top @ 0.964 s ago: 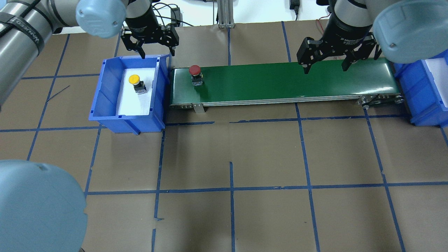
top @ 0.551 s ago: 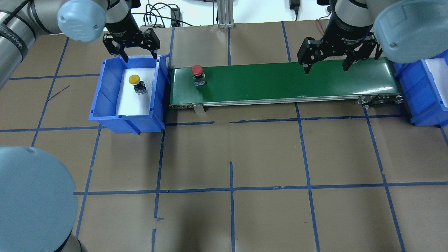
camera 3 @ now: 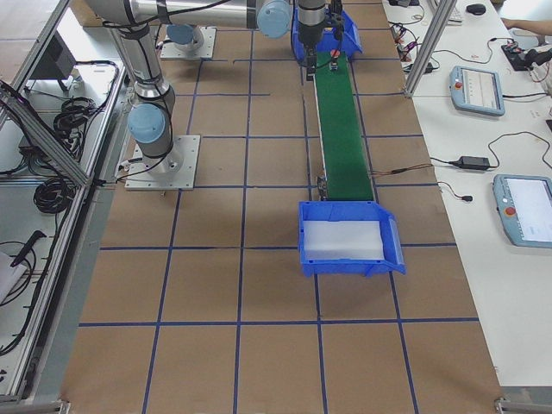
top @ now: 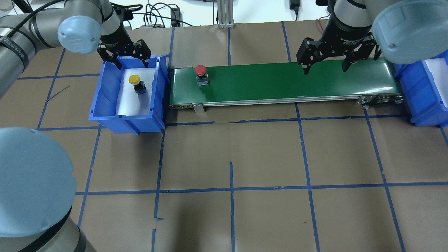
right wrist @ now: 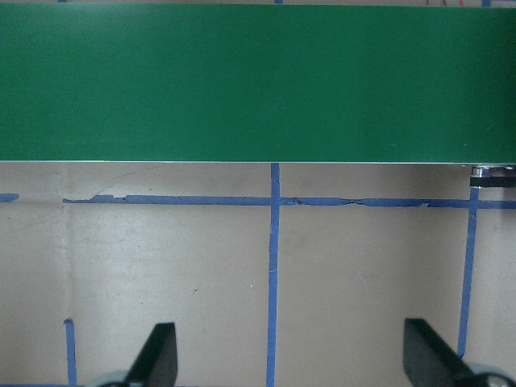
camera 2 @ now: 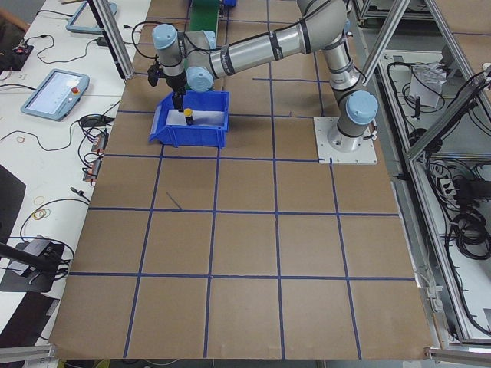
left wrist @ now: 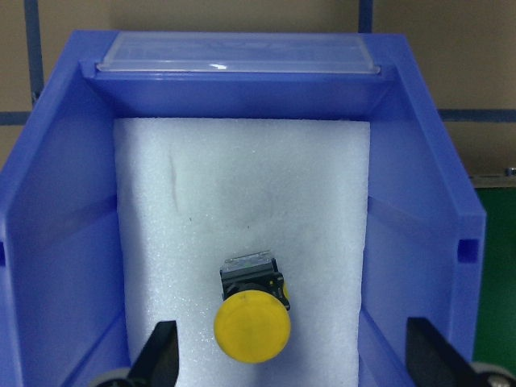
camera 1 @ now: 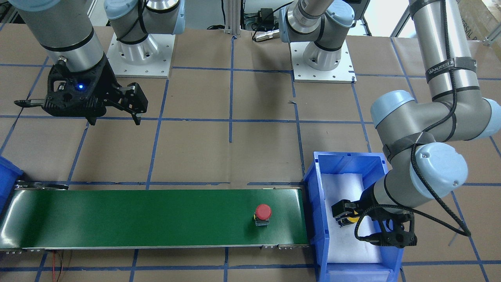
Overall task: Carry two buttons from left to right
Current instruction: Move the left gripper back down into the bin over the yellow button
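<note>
Overhead view: two buttons, two blue bins, one green belt (top: 297, 82) and two grippers are on or above the desk (top: 266, 157). The yellow button (top: 134, 80) stands upright on the white foam pad (top: 134, 103) inside the left bin (top: 105, 101). The red button (top: 200, 70) stands upright on the belt, near its left end and clear of both long edges. The left gripper (top: 131, 65) hangs over the left bin, jaws apart, holding nothing. The right gripper (top: 325, 70) hangs over the belt's right portion, jaws apart, well apart from the red button. The right bin (top: 420, 94) sits at the belt's right end. Front-facing view: the left gripper is low over the left bin and partly hides the yellow button. Left wrist view: the yellow button sits between the spread jaws, touching neither, with bare foam on both sides up to the bin walls. Right wrist view: the belt's near edge and taped desk show between the spread jaws.
</note>
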### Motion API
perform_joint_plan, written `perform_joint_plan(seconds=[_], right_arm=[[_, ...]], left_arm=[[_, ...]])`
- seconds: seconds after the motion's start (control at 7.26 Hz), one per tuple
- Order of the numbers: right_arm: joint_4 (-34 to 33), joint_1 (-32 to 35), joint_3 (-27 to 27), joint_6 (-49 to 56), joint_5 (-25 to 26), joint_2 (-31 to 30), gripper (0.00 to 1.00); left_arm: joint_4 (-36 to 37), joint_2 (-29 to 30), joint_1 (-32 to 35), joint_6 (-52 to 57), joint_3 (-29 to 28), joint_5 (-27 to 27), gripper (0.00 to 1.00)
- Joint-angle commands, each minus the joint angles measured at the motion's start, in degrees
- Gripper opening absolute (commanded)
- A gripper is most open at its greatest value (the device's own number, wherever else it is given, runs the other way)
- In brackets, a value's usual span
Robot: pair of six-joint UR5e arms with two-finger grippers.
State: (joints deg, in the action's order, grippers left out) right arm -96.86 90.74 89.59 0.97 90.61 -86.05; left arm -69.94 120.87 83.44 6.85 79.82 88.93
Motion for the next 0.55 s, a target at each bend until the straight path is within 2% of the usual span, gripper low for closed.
perform_joint_plan(seconds=[0.0,0.41], right_arm=[[0.0,0.0,0.0,0.0,-0.1,0.0,1.00],[0.0,0.0,0.0,0.0,-0.1,0.0,1.00]], left_arm=[[7.4,0.0,-0.2,1.2,5.7,1.8,1.00],[7.4,0.0,-0.7,2.3,5.7,1.8,1.00]])
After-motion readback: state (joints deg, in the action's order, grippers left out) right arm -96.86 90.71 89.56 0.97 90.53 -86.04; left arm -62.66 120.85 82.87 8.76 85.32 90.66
